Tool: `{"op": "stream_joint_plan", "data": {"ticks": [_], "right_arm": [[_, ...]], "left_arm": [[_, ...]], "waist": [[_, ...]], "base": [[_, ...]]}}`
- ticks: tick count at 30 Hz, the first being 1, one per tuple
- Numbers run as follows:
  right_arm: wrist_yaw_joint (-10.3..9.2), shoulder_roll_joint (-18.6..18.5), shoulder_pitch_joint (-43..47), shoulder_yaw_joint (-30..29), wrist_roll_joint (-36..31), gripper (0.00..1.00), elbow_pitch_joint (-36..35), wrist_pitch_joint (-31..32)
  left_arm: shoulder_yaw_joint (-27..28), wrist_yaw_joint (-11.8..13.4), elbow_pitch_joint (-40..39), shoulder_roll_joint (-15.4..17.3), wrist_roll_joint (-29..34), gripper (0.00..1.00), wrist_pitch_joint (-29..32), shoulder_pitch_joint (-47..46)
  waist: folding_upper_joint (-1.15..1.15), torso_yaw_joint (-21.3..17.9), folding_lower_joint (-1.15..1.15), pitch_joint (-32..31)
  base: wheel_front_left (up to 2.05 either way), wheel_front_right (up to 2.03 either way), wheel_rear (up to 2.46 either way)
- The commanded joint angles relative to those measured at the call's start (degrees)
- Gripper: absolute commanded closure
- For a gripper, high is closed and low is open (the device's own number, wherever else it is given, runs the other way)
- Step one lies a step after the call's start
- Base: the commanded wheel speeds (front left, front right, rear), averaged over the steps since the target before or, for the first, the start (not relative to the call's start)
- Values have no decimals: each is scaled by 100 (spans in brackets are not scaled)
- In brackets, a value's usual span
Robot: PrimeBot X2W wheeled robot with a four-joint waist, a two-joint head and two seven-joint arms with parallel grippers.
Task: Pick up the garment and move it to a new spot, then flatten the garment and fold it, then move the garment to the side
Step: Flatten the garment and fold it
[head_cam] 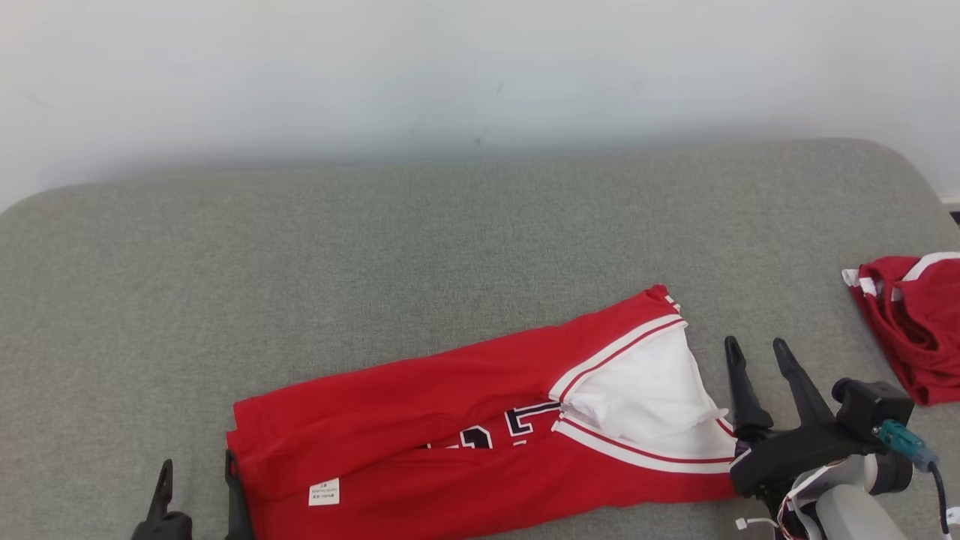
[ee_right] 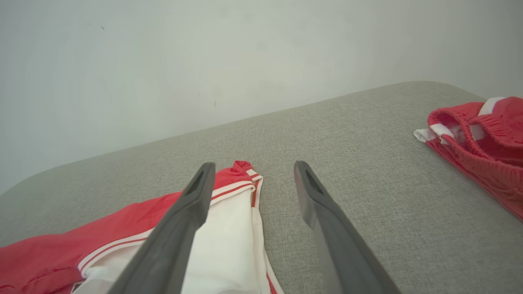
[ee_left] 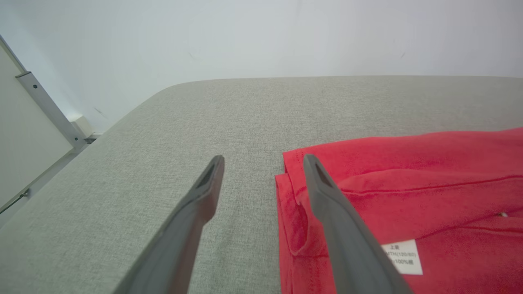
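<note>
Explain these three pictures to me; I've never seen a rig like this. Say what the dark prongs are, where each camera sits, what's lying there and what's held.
This is a two-armed robot. The dark prongs are its grippers' fingers. The wide picture comes from a camera on its head, looking down: the left gripper is at the lower left, the right gripper at the lower right. The other two come from wrist cameras, each looking along that arm's own fingers. On the grey padded surface lies a red jersey with white trim; a second red garment sits at the far right. Both grippers stand open at the jersey's two ends, holding nothing.
</note>
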Motion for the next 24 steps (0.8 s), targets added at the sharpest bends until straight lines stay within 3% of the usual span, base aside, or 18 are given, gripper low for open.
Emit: {"op": "stream_joint_plan", "data": {"ticks": [1,10,24], "right_arm": [[-16,34,64,-19,-73,0,9,3],[-16,177,147,53,-414,0,602,3],[-16,178,-657,256,-504,0,1765,45]], "left_arm": [[2,23,-44,1,45,0,-16,99],[-154,60,-142,2,155,0,-16,387],[-394,199,-226,1,-42,0,-16,59]], "waist": [[0,23,0,-89],[0,126,0,-262],[0,443,0,274]], "base": [[0,0,0],[0,0,0],[0,0,0]]}}
